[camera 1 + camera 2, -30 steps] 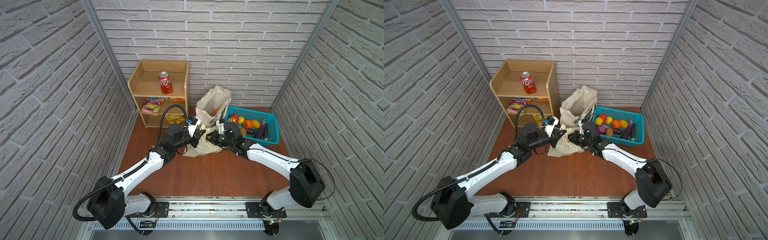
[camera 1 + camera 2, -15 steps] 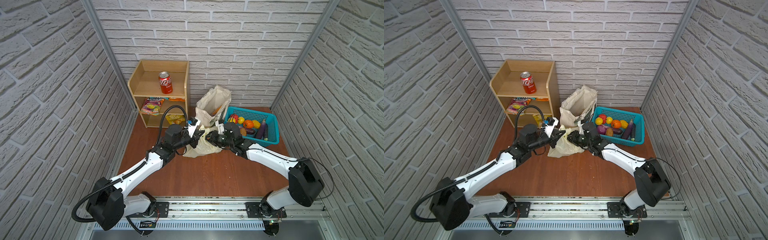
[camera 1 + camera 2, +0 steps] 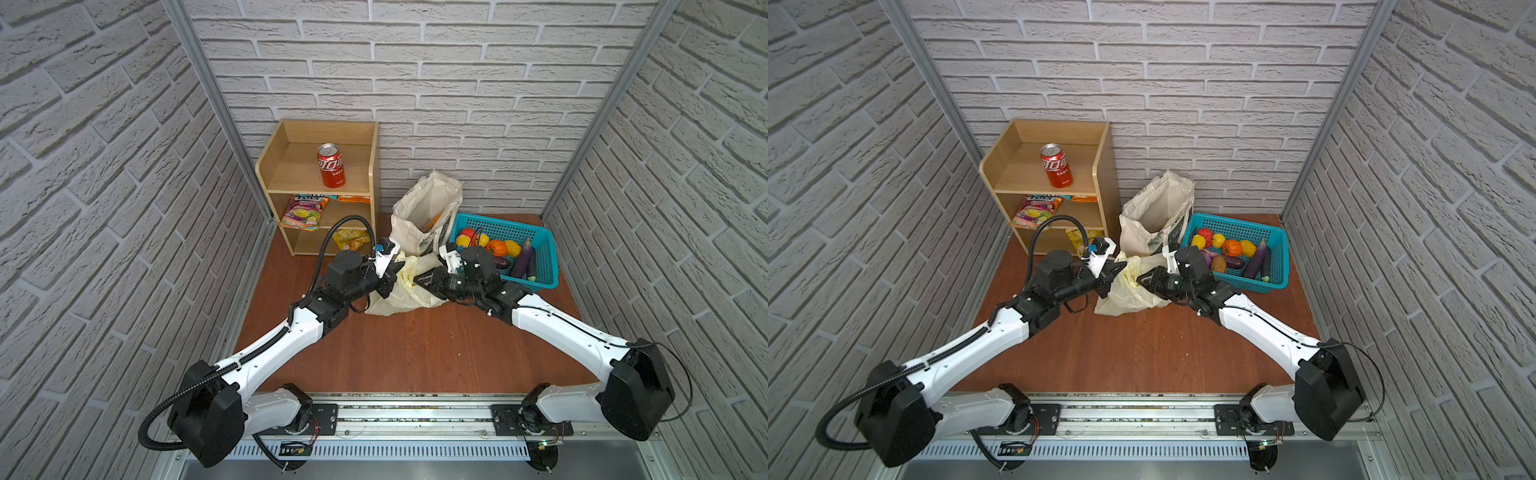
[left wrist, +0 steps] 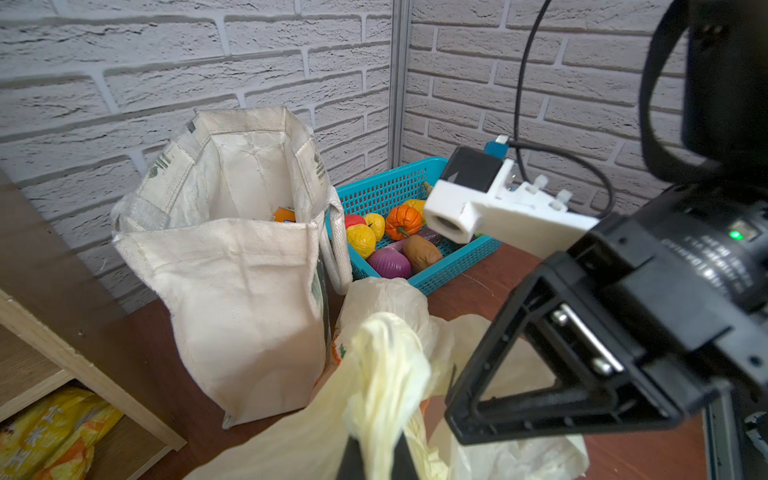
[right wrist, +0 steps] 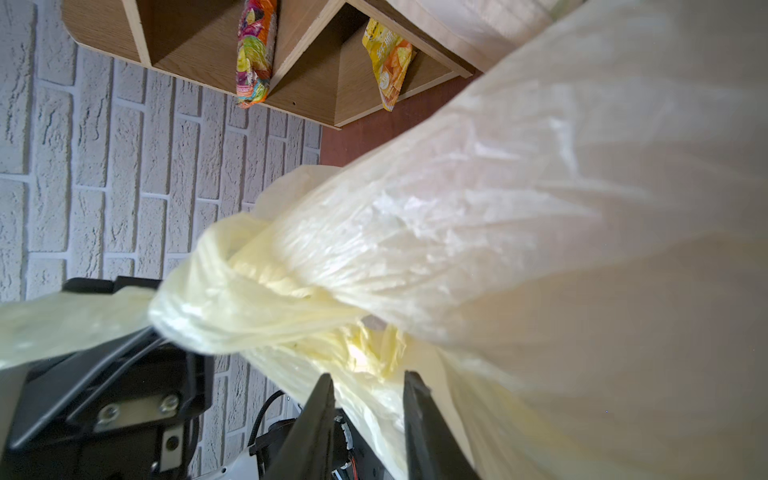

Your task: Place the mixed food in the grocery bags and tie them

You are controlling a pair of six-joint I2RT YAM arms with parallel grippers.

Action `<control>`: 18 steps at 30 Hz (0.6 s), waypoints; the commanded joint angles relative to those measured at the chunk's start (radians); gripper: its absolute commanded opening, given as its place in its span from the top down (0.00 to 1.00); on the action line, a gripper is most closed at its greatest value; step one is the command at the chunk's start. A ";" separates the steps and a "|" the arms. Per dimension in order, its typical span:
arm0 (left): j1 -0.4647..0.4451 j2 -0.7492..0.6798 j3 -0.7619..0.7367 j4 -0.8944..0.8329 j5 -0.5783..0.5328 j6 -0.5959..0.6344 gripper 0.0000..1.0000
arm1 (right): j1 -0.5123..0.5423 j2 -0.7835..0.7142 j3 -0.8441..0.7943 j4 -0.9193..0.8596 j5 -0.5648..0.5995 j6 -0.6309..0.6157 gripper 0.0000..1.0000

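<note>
Left wrist — bag in end effector

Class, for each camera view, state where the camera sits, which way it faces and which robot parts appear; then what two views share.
Both top views: overhead, looking down; left arm, right arm, left gripper, right gripper.
Left wrist: on left arm, facing canvas tote and basket; right gripper shows.
Right wrist: on right arm, facing plastic bag and shelf; own fingers show.
Shared: all show plastic bag.

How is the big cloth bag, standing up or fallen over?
Standing up. The cloth bag sits on its base, mouth open at the top.
</note>
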State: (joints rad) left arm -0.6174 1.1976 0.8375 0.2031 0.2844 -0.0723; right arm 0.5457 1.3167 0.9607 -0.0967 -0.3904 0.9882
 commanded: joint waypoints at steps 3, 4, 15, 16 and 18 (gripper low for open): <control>-0.004 -0.026 -0.015 0.009 -0.008 0.043 1.00 | -0.003 -0.060 -0.008 0.036 -0.002 0.041 0.60; -0.005 -0.027 -0.015 0.009 -0.005 0.045 1.00 | -0.004 -0.064 -0.005 0.055 -0.006 0.058 0.56; -0.005 -0.022 -0.002 -0.004 0.022 0.048 1.00 | 0.002 0.024 0.069 0.206 -0.039 0.180 0.34; -0.005 -0.021 0.000 -0.005 0.025 0.049 1.00 | 0.002 0.033 0.071 0.219 -0.041 0.190 0.34; -0.006 -0.023 0.003 -0.011 0.029 0.048 1.00 | 0.005 0.052 0.070 0.246 -0.041 0.207 0.34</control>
State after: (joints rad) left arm -0.6178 1.1957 0.8326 0.1772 0.2943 -0.0391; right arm 0.5457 1.3491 1.0088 0.0502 -0.4171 1.1492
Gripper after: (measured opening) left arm 0.046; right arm 0.663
